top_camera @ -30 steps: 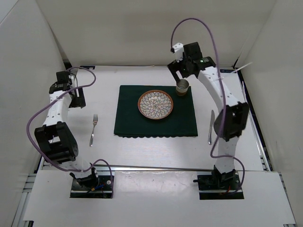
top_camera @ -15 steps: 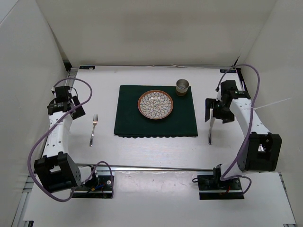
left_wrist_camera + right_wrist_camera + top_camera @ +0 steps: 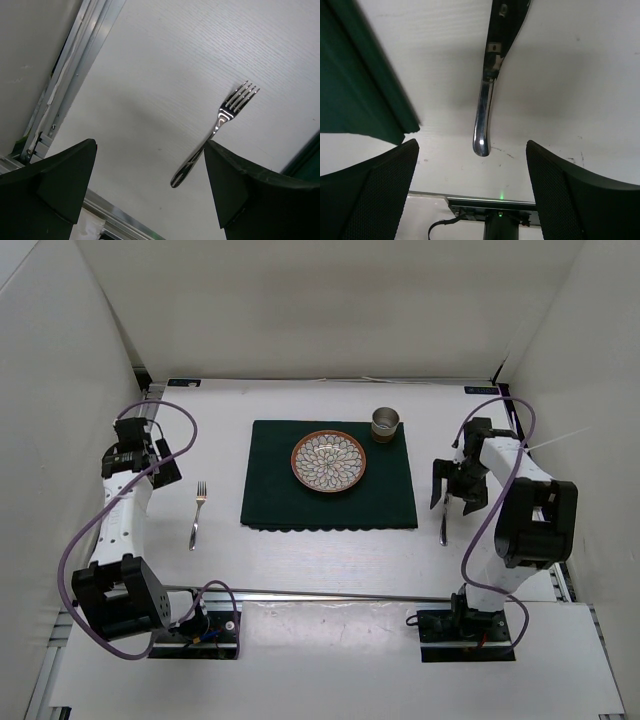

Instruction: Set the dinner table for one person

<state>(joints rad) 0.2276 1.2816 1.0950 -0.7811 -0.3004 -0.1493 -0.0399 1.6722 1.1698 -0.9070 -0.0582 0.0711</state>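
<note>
Worktop, white and matte, fills the floor of the white-walled cell and carries everything else. On its middle lies a dark green placemat, with a patterned round plate on the mat's far half and a small metal cup on the mat's far right corner. A fork lies on the bare surface to the left of the mat, tines pointing away from the arm bases. A knife lies on the bare surface just right of the mat, roughly parallel to the mat's edge. The right end effector hangs over the far part of the knife with its jaws spread wide. In the right wrist view the knife's handle sits between the two fingers with clear space on both sides, and the mat's corner shows at the left. The left end effector is held above the worktop near the left wall, beyond and left of the fork, jaws fully apart and holding nothing. Its wrist view shows the fork lying between the fingers and an aluminium rail along the left edge.
</note>
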